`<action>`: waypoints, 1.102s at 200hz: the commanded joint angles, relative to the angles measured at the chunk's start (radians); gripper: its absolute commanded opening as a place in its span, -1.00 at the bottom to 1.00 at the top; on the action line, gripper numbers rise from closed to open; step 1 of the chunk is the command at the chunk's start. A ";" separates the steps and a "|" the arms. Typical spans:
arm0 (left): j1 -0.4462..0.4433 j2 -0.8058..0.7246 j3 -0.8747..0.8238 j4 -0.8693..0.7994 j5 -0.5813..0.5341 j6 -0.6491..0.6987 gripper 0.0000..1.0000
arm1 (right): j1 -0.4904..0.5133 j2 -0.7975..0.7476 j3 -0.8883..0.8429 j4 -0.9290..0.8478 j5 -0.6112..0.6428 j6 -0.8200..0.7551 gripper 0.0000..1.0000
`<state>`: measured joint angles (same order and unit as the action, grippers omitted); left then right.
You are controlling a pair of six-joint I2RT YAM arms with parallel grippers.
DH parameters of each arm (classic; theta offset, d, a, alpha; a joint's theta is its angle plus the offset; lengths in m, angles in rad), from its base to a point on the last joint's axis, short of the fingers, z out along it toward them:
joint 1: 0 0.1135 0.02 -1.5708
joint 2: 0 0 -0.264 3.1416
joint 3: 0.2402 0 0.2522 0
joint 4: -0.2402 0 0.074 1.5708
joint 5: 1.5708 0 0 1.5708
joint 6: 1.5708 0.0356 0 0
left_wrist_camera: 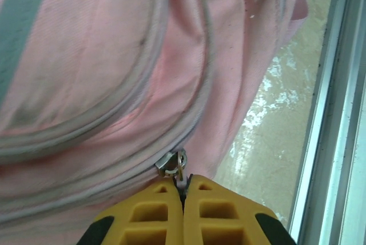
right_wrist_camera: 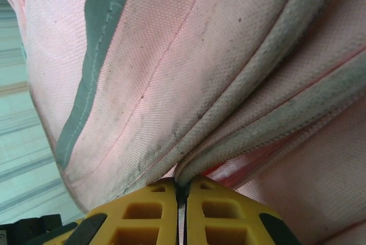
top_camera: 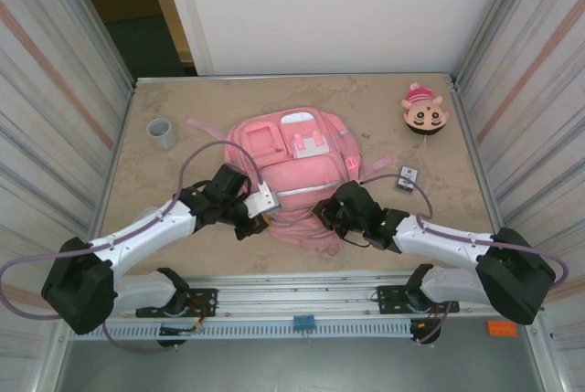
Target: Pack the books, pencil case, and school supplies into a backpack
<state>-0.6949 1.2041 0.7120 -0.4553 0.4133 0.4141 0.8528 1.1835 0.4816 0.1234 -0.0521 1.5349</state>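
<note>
Left fingers are clamped on the backpack zipper pull, right fingers on its piping; overhead, both grips are obscured.

The table has a pale, beige, marble-patterned top, hemmed in by ribbed metal walls on the left and right and a metal rail along the near edge. A pink backpack lies flat across the middle of it, front pockets facing up, with one strap trailing out toward the far left. A small grey cup stands upright near the left wall, well apart from the bag. A round cartoon-face toy sits in the far right corner. A small greyish item lies just right of the backpack.
</note>
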 commanded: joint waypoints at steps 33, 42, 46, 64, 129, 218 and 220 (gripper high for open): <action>-0.135 0.074 0.076 0.143 0.043 -0.131 -0.88 | 0.011 0.025 0.090 0.142 -0.021 -0.072 -0.86; -0.143 0.078 0.075 0.180 0.032 -0.157 -0.82 | 0.012 0.022 0.095 0.138 -0.024 -0.079 -0.86; -0.145 0.079 0.075 0.193 0.030 -0.165 -0.77 | 0.012 0.019 0.097 0.134 -0.024 -0.085 -0.86; -0.148 0.067 0.076 0.208 0.045 -0.152 -0.50 | 0.006 -0.003 0.099 0.087 -0.020 -0.113 -0.87; -0.101 -0.151 0.027 0.049 -0.098 0.273 0.10 | -0.140 -0.088 0.152 -0.171 -0.185 -0.354 -0.90; -0.004 0.011 0.020 0.291 -0.223 0.585 0.30 | -0.181 -0.107 0.232 -0.248 -0.266 -0.478 -0.90; -0.002 0.014 0.019 0.300 -0.218 0.581 0.30 | -0.182 -0.106 0.233 -0.248 -0.269 -0.478 -0.90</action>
<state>-0.7174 1.1721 0.7372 -0.2768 0.2066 0.9302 0.6773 1.1107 0.6739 -0.1143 -0.2638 1.1122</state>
